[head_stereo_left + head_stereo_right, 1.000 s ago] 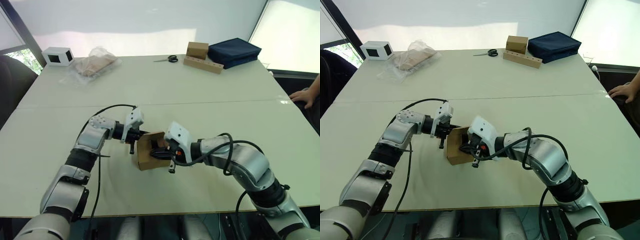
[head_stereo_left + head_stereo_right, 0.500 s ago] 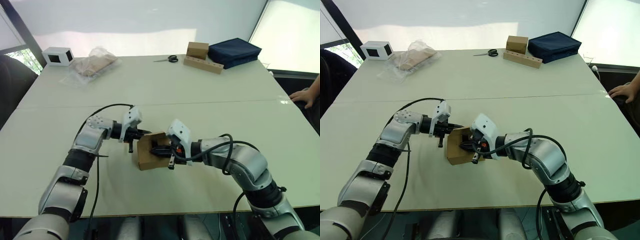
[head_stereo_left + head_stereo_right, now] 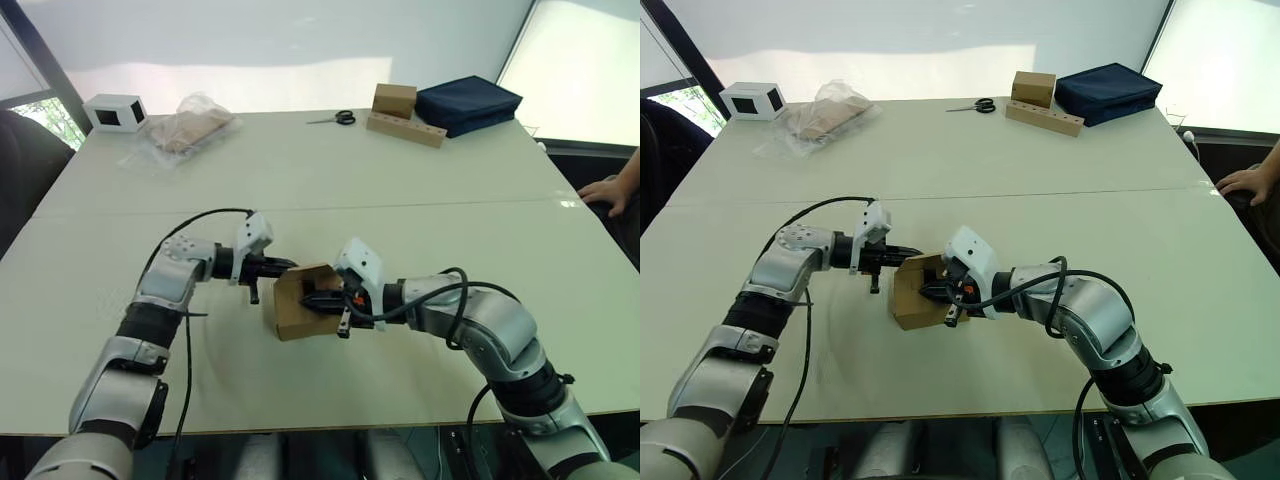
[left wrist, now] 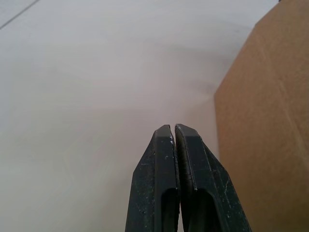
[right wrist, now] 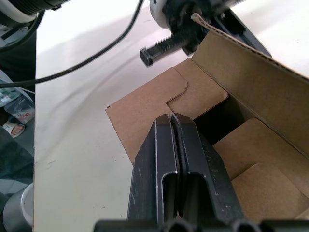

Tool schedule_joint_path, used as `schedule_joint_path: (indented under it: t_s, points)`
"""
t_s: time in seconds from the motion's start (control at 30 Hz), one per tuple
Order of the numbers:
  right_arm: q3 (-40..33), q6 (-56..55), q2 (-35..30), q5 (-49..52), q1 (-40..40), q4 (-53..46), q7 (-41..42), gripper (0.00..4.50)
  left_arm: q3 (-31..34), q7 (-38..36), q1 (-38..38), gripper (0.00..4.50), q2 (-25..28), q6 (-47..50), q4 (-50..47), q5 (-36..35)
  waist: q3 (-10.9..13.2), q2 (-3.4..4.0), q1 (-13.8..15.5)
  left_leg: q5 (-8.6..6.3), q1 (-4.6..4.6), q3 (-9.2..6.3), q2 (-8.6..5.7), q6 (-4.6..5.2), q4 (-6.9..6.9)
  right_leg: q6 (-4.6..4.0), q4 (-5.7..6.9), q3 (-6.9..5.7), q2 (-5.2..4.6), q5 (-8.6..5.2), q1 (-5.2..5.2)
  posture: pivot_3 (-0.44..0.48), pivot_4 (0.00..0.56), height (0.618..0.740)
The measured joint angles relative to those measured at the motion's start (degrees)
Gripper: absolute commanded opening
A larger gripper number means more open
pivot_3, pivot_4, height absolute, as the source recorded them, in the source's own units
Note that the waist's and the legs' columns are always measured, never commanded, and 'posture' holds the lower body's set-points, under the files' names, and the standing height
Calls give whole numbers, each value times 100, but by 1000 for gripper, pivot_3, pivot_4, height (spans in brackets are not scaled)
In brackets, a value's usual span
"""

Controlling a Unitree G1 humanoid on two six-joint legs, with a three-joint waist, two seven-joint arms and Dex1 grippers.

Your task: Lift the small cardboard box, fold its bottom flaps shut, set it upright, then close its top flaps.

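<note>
In the head views, the small cardboard box (image 3: 300, 305) sits on the table (image 3: 400, 200) between the two grippers, lying on its side with its open end turned toward the right gripper (image 3: 318, 300), whose tip is at the mouth among the flaps. The left gripper (image 3: 283, 265) lies just beyond the box's far upper corner, level with its top edge; contact there cannot be judged. In the left wrist view, that gripper's two fingers (image 4: 166, 174) are pressed flat together with nothing between them, the brown box wall close alongside the tip and bare tabletop ahead. In the right wrist view, the right gripper's fingers (image 5: 166, 159) are likewise closed on nothing, their tip resting over a notched flap (image 5: 159, 104) that is already partly turned inward, with a taller flap (image 5: 251, 82) standing open beyond it and the dark hollow beside the tip. To fold well, the left tip should probably brace the far wall so the box cannot slide, while the right tip pushes the notched flap fully flat before sweeping the taller flap down over it, keeping the push along the crease rather than into the hollow.
</note>
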Motion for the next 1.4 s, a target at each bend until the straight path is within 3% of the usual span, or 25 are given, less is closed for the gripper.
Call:
schedule_joint_path:
  t_s: [0.4, 0.63, 0.9, 1.03, 1.4]
  points:
    - [-10, -41, 2, 0, 24, 3, 46, 0, 282, 317, 332, 104, 314, 418, -658, -230, 0, 0, -6, 0, 0, 0, 0, 0, 0, 0, 0, 0, 0, 0, -1, 0, 150, 740]
    - [-116, -61, 5, 0, 71, 6, 40, 0, 1120, 446, 1314, 104, 1353, 1819, -2935, -1149, 0, 1, -135, -1, 0, -2, 2, 1, -11, -1, -2, 1, -5, 0, -1, 0, 150, 740]
    - [-132, -81, 12, 2, 116, 10, 43, 0, 1548, 621, 2576, 104, 1964, 2946, -4904, -2126, 0, 1, -132, -1, 2, -2, 2, 1, -13, -1, -4, 1, -4, -1, -1, 0, 150, 740]
    - [-137, -90, 12, 1, 118, 12, 48, 0, 1513, 958, 2946, 104, 1772, 3089, -5302, -2342, 0, 1, -102, 0, 3, -2, 1, 0, -12, -1, -5, 0, -6, -1, 4, 0, 150, 740]
    - [-161, -107, -1, 27, 118, 46, 120, 0, 927, 1540, 2929, 104, 1455, 2909, -5375, -2266, 0, 1, -117, 0, 3, 0, 2, 0, -12, -1, -6, 1, -5, -1, 3, 0, 150, 740]
